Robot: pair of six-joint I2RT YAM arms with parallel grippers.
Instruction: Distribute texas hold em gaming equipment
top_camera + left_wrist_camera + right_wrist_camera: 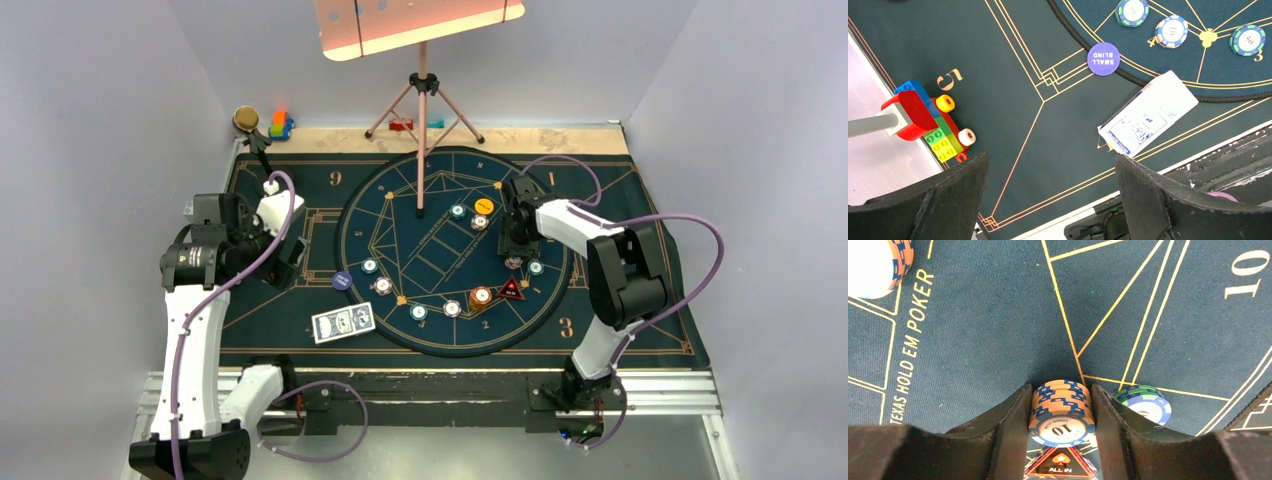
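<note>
Orange chips (1062, 410), a short stack marked 10, sat between the fingers of the right gripper (1060, 392), close by the triangular ALL IN marker (1061, 464) on the felt mat (973, 340). The left gripper (1050, 170) hung spread wide and empty, with the playing cards (1148, 117) lying apart from it.

Right wrist view: ALL IN marker (1060, 468) half hidden behind the orange chip stack (1063, 410), cropped by the lower edge; green chip (1148, 402) partly behind a finger (1110, 435) of the right gripper (1061, 390); a stack of orange chips (878, 265) cropped top left.
</note>
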